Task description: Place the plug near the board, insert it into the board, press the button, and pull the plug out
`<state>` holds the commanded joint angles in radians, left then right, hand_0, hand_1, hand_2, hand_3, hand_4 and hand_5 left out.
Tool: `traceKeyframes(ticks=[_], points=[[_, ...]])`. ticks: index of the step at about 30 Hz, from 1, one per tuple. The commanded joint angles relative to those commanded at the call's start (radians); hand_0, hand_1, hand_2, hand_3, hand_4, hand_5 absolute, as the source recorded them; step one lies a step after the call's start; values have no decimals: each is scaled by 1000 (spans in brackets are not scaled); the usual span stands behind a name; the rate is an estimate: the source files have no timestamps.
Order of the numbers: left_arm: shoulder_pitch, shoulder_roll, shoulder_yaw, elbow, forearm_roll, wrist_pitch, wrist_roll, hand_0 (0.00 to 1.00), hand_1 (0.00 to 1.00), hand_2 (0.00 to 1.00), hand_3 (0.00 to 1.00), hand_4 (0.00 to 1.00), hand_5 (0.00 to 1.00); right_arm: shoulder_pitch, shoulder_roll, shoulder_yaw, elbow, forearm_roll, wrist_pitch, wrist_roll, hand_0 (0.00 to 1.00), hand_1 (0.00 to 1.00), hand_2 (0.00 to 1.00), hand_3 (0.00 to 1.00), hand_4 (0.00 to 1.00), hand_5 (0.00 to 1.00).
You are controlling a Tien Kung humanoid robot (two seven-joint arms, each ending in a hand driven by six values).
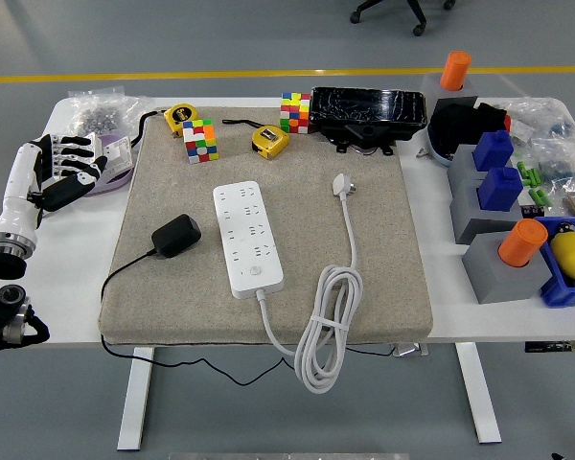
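Head view: the left hand (65,165) hovers over the table's left edge, beside the grey mat (268,230), fingers spread and relaxed with nothing in them. Only a fingertip of the right hand is in the picture, near the bottom right corner. The black plug (175,235), a blocky adapter, lies on the mat's left part, just left of the white power strip (246,237) and apart from it; its thin black cable (125,269) runs off the mat's near-left corner and under the table edge. The strip lies lengthwise in the middle of the mat, its round button (256,272) near the closer end. Its own white cord (328,331) loops in a coil over the mat's near edge and ends in a white plug head (342,184) lying to the right of the strip. Two colourful puzzle cubes (199,140) and two yellow tape measures (269,140) sit along the mat's far edge, next to a black tray (369,115). Grey blocks with blue and orange pieces (503,220) stand on the table at the right.
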<state>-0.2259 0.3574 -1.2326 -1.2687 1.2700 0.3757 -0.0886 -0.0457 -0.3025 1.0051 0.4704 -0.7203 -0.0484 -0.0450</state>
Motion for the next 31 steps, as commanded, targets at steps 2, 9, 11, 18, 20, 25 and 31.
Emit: traceKeyframes(ticks=[2,9,11,18,20,25,31], points=[[2,-1,-2,0,1,-1,2,415,482,538,564,765,200,-1,2,3,0,0,0,0,656,663,661,557,910,506],[2,-4,-7,-2,3,-2,2,415,482,538,564,765,201,1,6,9,1,-3,0,0,657,662,661,556,910,507],[0,-5,-9,-2,3,-2,2,415,482,538,564,765,201,1,6,10,1,-3,0,0,657,662,661,556,910,507],[-3,-7,-14,-4,4,-3,3,415,482,538,565,766,203,2,0,16,2,-5,-1,0,655,662,661,555,909,506],[-3,-8,-15,-4,3,-2,3,415,482,538,565,766,203,1,0,15,3,-5,0,0,655,662,661,555,909,506],[-6,-9,-18,-3,2,-3,4,415,482,538,565,767,203,5,3,16,4,-5,1,-1,656,662,661,556,910,508],[-12,-9,-21,-2,2,-3,4,415,482,538,565,767,203,11,2,20,5,-7,1,0,656,662,661,556,910,508]])
